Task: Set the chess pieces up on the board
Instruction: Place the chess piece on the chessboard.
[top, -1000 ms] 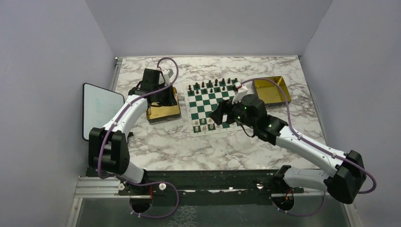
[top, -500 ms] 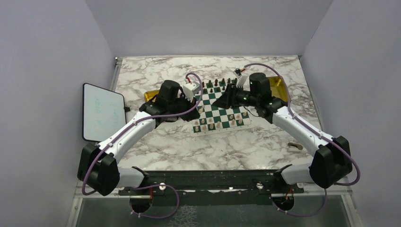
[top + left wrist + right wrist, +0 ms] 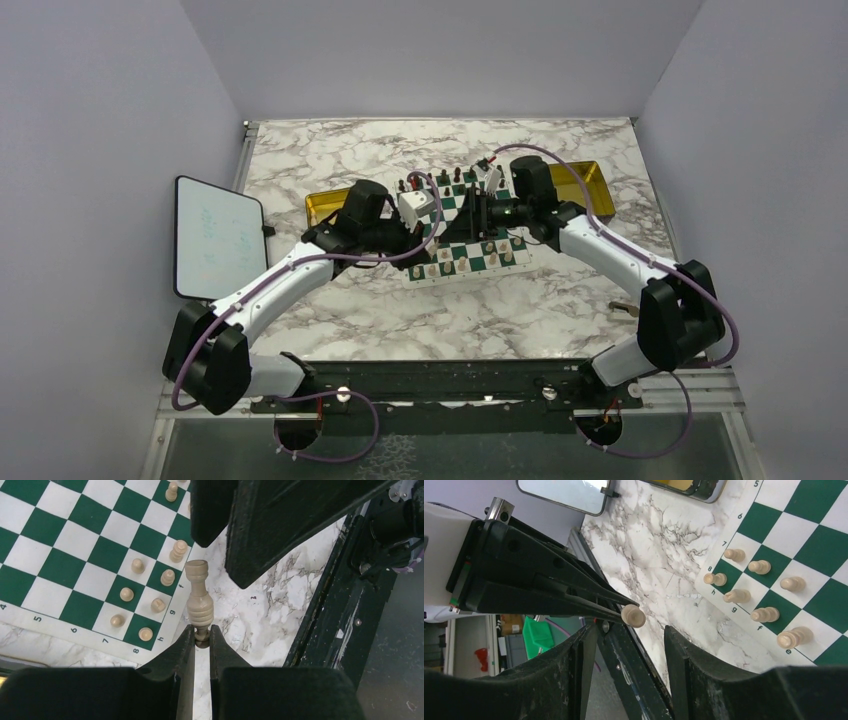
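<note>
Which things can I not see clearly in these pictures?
- Right wrist: cream chess piece, only one end shows; left end effector hides the rest.
- Top external: same piece, tiny at the left end effector's tip; dark pieces too small to name.
- Left wrist: board cut off by frame edges.

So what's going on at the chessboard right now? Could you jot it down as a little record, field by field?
left gripper: shut on the foot of a cream chess piece, lifted off the table
right gripper: open, pointed at that piece's head, not touching it
board: green and white; other cream pieces stand along its near edge, dark pieces along the far edge
likely step: probably a handover from one arm to the other
</note>
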Motion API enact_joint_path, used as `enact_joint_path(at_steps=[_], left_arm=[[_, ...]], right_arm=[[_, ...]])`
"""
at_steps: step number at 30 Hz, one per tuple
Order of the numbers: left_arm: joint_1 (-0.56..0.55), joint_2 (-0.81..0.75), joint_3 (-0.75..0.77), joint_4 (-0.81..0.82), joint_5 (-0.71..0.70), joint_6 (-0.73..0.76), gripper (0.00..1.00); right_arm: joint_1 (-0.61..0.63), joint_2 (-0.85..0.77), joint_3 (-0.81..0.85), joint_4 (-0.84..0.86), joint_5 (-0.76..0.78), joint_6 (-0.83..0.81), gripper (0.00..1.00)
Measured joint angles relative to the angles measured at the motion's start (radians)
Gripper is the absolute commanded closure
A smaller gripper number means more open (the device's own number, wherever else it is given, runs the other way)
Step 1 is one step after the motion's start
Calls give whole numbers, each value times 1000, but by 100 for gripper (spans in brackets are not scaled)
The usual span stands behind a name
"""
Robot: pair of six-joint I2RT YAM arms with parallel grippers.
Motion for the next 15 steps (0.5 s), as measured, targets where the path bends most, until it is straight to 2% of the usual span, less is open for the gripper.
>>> enact_joint_path(at_steps=[7, 15], left_arm=[[-18, -4, -14, 20, 25, 19, 97], [-25, -5, -19, 24, 29, 27, 98]], right_arm=[[0, 14, 0, 1, -48, 13, 50], [0, 34, 0, 3, -83, 23, 52]])
